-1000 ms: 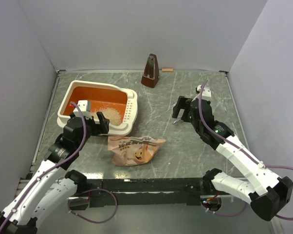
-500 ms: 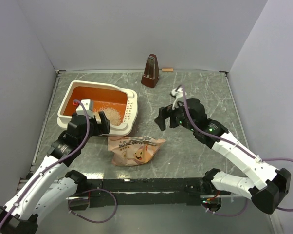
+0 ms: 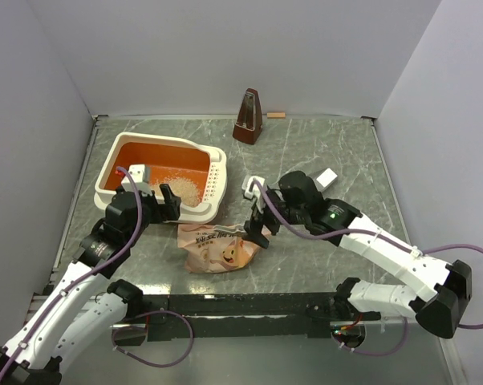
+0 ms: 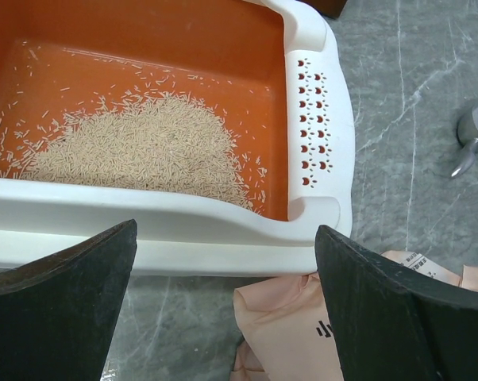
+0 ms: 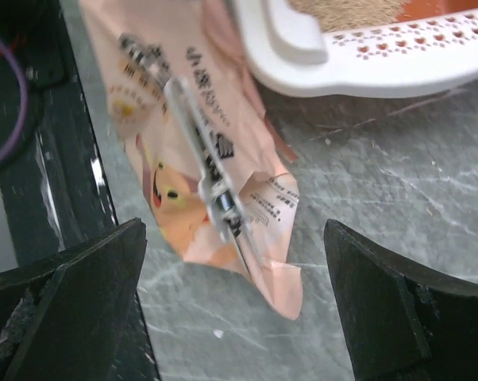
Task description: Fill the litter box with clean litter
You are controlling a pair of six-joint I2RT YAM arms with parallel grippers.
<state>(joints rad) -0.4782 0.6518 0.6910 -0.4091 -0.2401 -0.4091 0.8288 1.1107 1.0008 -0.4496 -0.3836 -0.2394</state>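
Observation:
The litter box, cream-white with an orange inside and a slotted rim, stands at the left. A low heap of clean litter lies in its near right part. My left gripper hangs open over the box's near wall, holding nothing. A tan printed bag lies flat just in front of the box, with a thin metal clip on it. My right gripper is open above the bag's right end and touches nothing.
A dark brown metronome stands at the back middle, with a small orange block beside it at the wall. A small grey-white piece shows just beyond the right gripper. The black base rail runs along the near edge.
My right arm has swung left, from the right middle of the table to over the bag's right end. The left arm has barely shifted. Both grippers stayed open.

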